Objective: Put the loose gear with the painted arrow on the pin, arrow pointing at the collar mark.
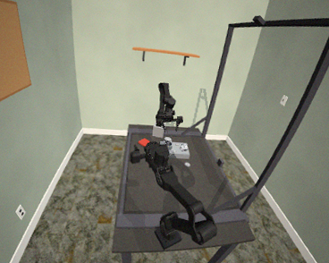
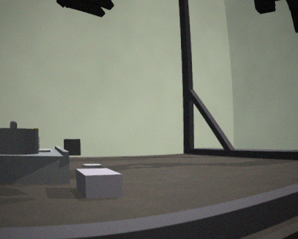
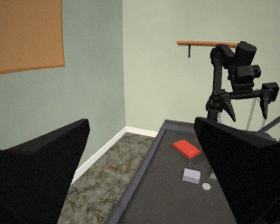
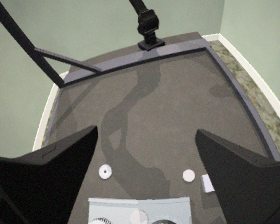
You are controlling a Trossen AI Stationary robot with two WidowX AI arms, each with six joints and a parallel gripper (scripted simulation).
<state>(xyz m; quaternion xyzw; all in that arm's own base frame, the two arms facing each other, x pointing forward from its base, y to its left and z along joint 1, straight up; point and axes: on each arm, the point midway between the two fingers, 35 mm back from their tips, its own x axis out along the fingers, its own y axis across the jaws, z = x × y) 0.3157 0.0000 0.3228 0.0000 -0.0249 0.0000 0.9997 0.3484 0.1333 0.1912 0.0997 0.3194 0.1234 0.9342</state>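
Note:
The light grey fixture [image 1: 182,152] [image 4: 115,207] [image 2: 33,167] stands on the table at the far end. It carries a dark collar [image 2: 18,141] with a pin [image 2: 13,124] and a yellow mark [image 2: 35,129]. Two small white discs [image 4: 105,171] [image 4: 188,174] lie flat on the table beside it; I cannot make out an arrow on either. My right gripper [image 1: 170,122] [image 4: 148,133] is open and empty, high above the fixture. My left gripper [image 3: 142,123] is open and empty, raised over the table's middle.
A pale block [image 1: 157,131] [image 2: 99,182] [image 3: 191,175] [image 4: 207,183] and a red flat block [image 1: 143,142] [image 3: 186,148] lie near the fixture. A small dark cube [image 2: 72,146] sits at the table's edge. A tall dark frame [image 1: 299,118] [image 2: 186,74] rises along one side.

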